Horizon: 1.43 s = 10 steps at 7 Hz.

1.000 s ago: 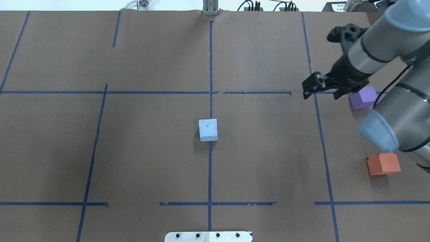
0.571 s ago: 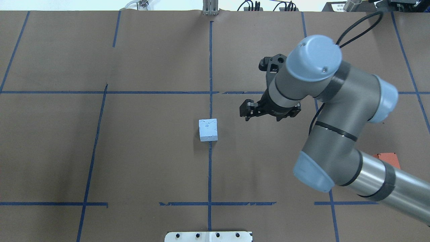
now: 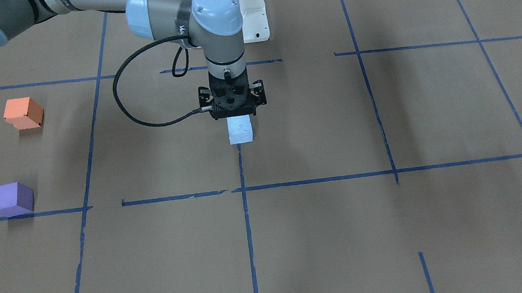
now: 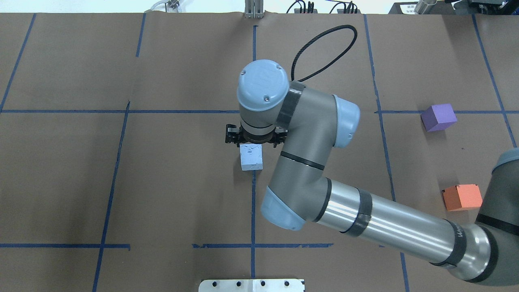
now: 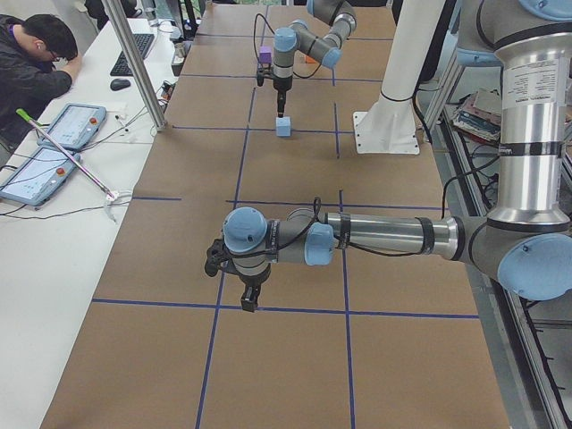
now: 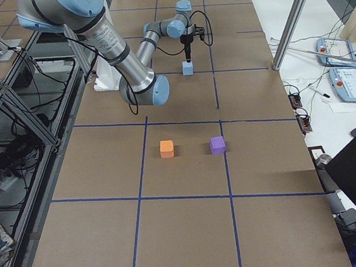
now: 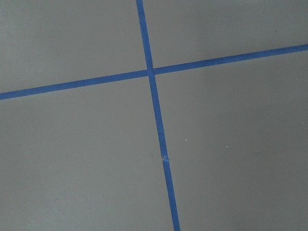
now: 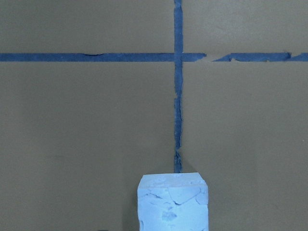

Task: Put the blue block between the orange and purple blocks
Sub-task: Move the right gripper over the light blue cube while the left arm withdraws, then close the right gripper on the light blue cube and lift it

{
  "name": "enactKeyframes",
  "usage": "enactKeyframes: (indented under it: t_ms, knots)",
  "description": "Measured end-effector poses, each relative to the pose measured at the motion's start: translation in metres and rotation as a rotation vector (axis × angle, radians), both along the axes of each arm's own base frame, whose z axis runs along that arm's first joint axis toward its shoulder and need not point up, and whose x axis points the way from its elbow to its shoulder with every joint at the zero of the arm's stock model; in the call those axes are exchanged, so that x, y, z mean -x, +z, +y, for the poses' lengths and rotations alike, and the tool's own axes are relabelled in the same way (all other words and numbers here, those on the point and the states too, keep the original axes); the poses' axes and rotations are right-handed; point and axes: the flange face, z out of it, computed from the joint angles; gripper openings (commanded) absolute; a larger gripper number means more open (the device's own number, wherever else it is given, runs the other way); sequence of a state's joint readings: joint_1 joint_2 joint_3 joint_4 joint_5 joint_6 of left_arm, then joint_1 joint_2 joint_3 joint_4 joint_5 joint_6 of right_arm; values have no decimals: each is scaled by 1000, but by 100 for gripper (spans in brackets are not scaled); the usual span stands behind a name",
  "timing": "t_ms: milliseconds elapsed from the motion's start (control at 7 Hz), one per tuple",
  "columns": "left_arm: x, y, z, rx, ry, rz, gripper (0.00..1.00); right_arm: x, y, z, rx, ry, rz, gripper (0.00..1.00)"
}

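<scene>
The blue block [image 4: 251, 158] sits on the centre tape line, also seen in the front view [image 3: 240, 130] and low in the right wrist view [image 8: 173, 202]. My right gripper [image 3: 234, 114] points straight down just above the block's robot-side edge, open, holding nothing; from overhead [image 4: 252, 142] the wrist hides most of it. The purple block [image 4: 438, 117] and the orange block [image 4: 462, 197] stand apart at the far right with a gap between them. My left gripper [image 5: 250, 302] hangs high over bare table far from the blocks; I cannot tell whether it is open or shut.
Blue tape lines grid the brown table. The white robot base plate [image 4: 251, 285] is at the near edge. My right arm's forearm [image 4: 385, 227] stretches across the right half. An operator [image 5: 36, 54] sits at a side desk with tablets.
My right arm has swung left from beside the purple block to above the blue block. The blocks have not moved.
</scene>
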State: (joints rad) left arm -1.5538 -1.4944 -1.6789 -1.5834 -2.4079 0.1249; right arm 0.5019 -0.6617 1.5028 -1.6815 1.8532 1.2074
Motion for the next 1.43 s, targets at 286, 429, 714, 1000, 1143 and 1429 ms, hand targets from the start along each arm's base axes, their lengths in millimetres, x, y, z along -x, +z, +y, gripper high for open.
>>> enactKeyframes:
  t_ms: [286,429,714,1000,1143,1429]
  knots:
    - [0,-1,-1,-3,0,0,100,17,15,4,10,-17,37,100]
    - [0,-1,-1,-3,0,0,100,28,28,8,16,-28,60,100]
    - [0,-2,-1,-14,0,1,100,49,46,9,14,-37,70,95]
    - [0,-2,-2,-20,0,1,100,60,57,5,7,-35,70,7]
    - [0,-2,-2,-20,-1,1,100,59,56,3,3,-32,68,5]
    - [0,-2,-2,-17,-4,1,100,31,51,-14,7,-8,47,5]
